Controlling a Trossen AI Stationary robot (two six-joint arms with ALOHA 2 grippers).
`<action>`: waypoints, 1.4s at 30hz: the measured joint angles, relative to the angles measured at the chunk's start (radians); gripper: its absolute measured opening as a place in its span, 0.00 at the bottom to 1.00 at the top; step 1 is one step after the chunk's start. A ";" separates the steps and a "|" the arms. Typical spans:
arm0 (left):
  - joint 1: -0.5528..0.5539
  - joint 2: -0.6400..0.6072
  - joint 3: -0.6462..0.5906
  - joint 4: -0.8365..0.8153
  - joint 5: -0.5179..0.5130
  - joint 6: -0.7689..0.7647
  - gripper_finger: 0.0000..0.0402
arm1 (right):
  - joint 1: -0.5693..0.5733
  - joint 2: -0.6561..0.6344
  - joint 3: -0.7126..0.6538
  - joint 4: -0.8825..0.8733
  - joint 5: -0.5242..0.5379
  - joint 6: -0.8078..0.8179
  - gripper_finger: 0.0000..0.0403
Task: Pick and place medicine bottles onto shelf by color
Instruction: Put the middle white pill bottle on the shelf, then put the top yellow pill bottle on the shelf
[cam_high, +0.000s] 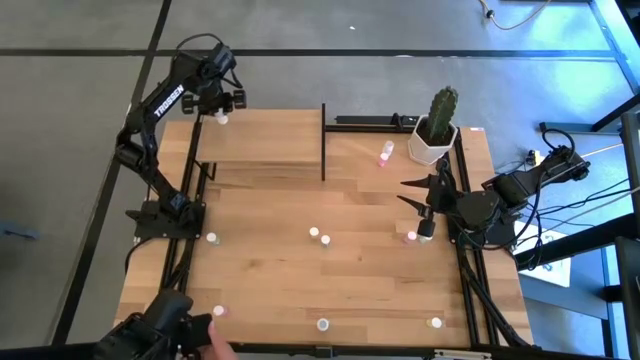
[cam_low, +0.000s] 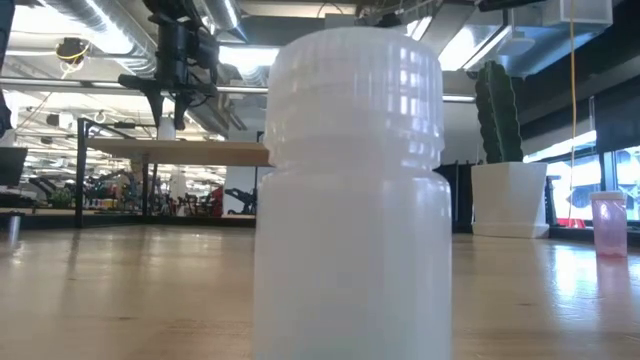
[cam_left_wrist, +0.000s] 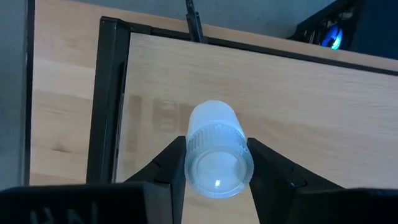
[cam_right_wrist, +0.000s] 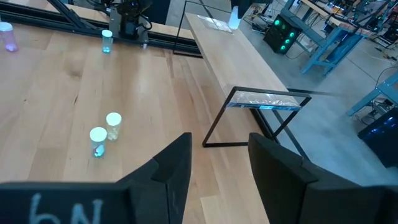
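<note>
Pale wood planks run beneath the left gripper (cam_left_wrist: 217, 165), its fingers closed on a white bottle (cam_left_wrist: 214, 149) by the ribbed cap, over the shelf (cam_high: 255, 150) at its far-left corner. Small, rigid, probably light and slick — best pinched mid-body. Right gripper (cam_high: 428, 210) waits open near a pink bottle (cam_high: 410, 237) — empty.

An open-plan robotics lab or workshop is shown. A wooden bench (cam_high: 330, 270) framed in black metal is set on a grey concrete floor (cam_high: 400, 30), with loose cables (cam_high: 560, 215) trailing at its right. Exposed ceiling ducts (cam_low: 90, 20) and strip lights are seen beyond, along with blue-framed workstations (cam_right_wrist: 329, 31) carrying lit electronics.
</note>
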 joint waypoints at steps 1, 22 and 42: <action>0.000 0.010 0.000 -0.006 0.000 -0.005 0.30 | 0.000 0.000 0.000 0.000 0.000 0.000 0.40; 0.006 0.045 0.000 -0.009 -0.001 -0.046 0.42 | 0.000 0.000 0.000 0.000 0.000 0.000 0.40; 0.006 0.035 -0.001 -0.016 0.028 -0.016 0.68 | 0.000 0.000 0.000 0.000 0.000 0.000 0.40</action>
